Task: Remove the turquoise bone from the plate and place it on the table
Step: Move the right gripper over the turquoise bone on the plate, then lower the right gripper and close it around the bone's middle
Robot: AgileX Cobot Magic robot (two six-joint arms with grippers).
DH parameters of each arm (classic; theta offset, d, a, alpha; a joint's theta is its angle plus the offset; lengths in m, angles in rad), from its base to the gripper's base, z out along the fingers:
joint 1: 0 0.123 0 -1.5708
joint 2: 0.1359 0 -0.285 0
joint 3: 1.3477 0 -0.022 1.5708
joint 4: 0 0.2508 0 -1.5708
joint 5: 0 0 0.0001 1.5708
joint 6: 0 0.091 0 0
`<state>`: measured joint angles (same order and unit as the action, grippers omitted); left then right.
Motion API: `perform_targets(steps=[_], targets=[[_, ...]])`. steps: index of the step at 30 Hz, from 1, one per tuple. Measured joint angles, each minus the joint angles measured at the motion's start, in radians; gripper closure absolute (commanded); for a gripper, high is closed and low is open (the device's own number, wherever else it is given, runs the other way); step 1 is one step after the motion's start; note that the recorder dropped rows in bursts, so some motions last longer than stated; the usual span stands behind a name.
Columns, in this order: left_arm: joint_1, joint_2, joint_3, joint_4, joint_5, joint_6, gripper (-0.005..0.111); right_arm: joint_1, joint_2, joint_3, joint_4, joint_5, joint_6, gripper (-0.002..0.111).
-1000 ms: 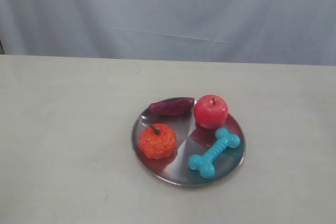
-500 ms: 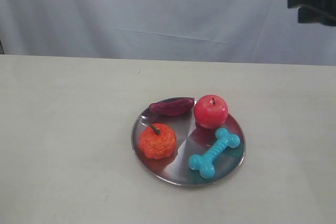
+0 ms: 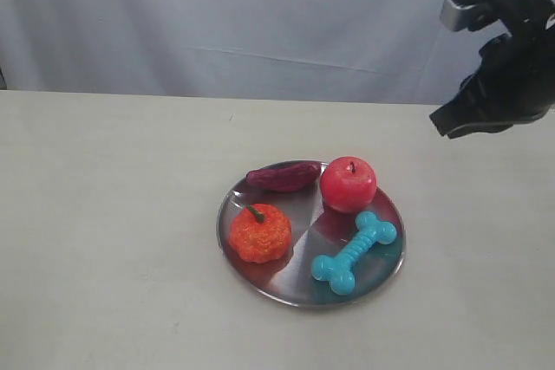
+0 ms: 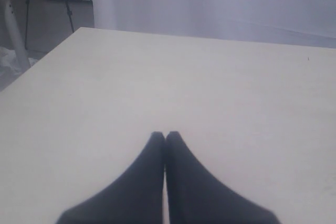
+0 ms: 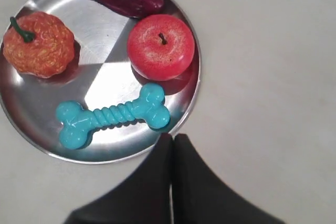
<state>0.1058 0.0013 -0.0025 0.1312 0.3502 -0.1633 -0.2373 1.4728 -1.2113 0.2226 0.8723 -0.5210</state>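
Grip bone (image 5: 113,114) across ribbed shaft; likely light, pliable rubber. Both right end effector (image 5: 172,139) and left end effector (image 4: 165,136) closed, empty.

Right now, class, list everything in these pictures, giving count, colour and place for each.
plate: one, steel, on the table
bone: one, turquoise, on the plate's near side
apple: one, red, on the plate
pumpkin: one, orange, on the plate's left
sweet potato: one, purple, plate's far rim
table: one, cream, under everything
curtain: one, grey, behind the table
right gripper: one, black, shut, raised, right of plate
left gripper: one, black, shut, over the table
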Motion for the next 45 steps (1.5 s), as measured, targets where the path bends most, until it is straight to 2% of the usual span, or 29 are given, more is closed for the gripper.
perform_targets(steps=[7, 14, 17, 21, 23, 28, 45], targets=[[0.000, 0.000, 0.000, 0.000, 0.000, 0.000, 0.107, 0.028, 0.082, -0.002, 0.012, 0.022, -0.134, 0.109], [0.000, 0.000, 0.000, 0.000, 0.000, 0.000, 0.107, 0.194, 0.177, -0.002, -0.023, 0.020, -0.258, 0.108], [0.000, 0.000, 0.000, 0.000, 0.000, 0.000, 0.107, 0.274, 0.211, -0.002, -0.075, 0.004, -0.264, 0.095], [0.000, 0.000, 0.000, 0.000, 0.000, 0.000, 0.107, 0.366, 0.257, -0.002, -0.138, -0.005, -0.254, 0.070], [0.000, 0.000, 0.000, 0.000, 0.000, 0.000, 0.107, 0.401, 0.278, -0.002, -0.180, -0.015, -0.234, 0.065], [0.000, 0.000, 0.000, 0.000, 0.000, 0.000, 0.107, 0.432, 0.311, -0.002, -0.236, -0.047, -0.187, 0.064], [0.000, 0.000, 0.000, 0.000, 0.000, 0.000, 0.107, 0.432, 0.371, -0.002, -0.426, -0.009, -0.181, 0.064]])
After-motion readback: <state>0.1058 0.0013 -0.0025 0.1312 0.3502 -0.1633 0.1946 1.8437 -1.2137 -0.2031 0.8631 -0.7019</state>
